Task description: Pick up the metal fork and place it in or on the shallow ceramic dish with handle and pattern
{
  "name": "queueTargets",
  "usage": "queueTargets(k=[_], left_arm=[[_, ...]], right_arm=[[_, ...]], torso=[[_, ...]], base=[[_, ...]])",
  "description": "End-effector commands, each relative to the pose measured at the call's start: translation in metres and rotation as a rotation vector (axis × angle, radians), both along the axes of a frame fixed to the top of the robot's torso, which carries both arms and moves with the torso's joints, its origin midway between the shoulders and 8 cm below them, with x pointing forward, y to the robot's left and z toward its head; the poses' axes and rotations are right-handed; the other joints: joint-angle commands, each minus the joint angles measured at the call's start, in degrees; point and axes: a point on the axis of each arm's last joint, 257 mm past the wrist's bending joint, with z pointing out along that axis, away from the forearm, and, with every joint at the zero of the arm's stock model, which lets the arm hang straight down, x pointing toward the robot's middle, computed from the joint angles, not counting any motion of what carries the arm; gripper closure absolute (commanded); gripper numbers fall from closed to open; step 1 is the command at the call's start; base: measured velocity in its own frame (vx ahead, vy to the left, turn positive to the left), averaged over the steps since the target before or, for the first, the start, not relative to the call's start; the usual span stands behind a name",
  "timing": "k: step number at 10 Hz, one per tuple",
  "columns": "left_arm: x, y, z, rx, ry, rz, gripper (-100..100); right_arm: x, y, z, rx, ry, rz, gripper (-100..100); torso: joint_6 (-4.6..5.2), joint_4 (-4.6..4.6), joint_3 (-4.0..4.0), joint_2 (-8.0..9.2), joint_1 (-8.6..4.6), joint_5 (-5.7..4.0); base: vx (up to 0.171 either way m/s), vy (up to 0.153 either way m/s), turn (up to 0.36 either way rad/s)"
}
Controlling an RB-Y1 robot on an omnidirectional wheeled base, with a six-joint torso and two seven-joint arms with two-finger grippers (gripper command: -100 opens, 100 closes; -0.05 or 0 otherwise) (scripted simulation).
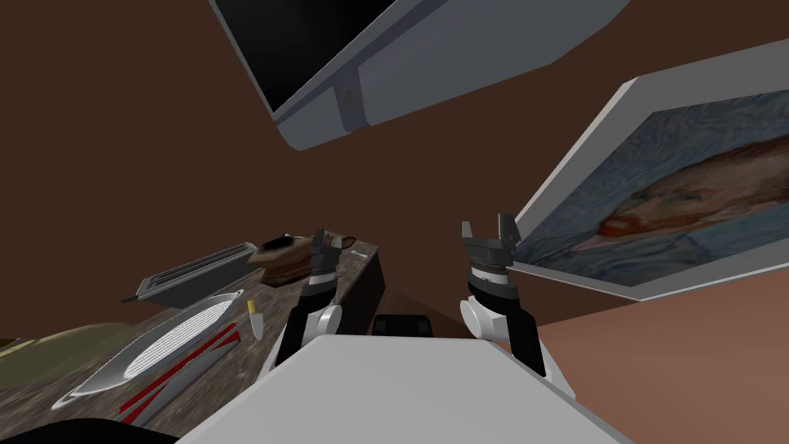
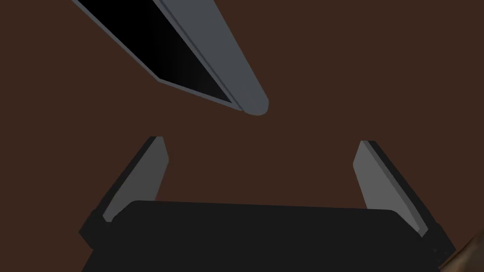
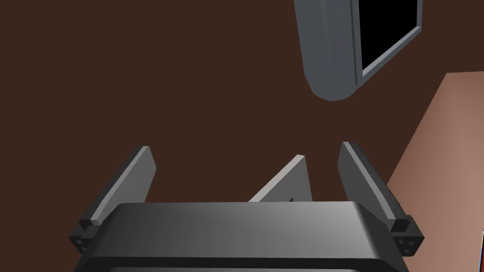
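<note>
Head view: left gripper (image 1: 325, 240), spread, partly hides a brown object (image 1: 279, 256); right gripper (image 1: 487, 231) spread too.

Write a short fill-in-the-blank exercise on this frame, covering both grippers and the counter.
1. The left gripper has its fingers ___.
2. The right gripper grips ___.
3. In the head view, the brown patterned dish sits on the dark counter on the robot's ___ side.
Missing words: open; nothing; left.
</note>
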Motion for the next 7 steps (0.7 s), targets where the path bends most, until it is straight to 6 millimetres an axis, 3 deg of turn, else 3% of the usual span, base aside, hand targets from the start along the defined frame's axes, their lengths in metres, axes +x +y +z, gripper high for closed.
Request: queueTargets(k=[1, 7], left_arm=[[0.014, -0.006, -0.009, 0.033, 0.037, -0.014, -100], [0.075, -0.025, -0.054, 0.143, 0.203, -0.055, -100]], right_arm=[[0.000, 0.000, 0.000, 0.000, 0.000, 0.000, 0], [0.000, 0.000, 0.000, 0.000, 0.000, 0.000, 0]], torso=[[0.00, 0.00, 0.00, 0.00, 0.00, 0.00], [0.01, 0.03, 0.07, 0.13, -0.04, -0.01]], base=[[-0.035, -0.005, -0.005], [-0.049, -0.004, -0.024]])
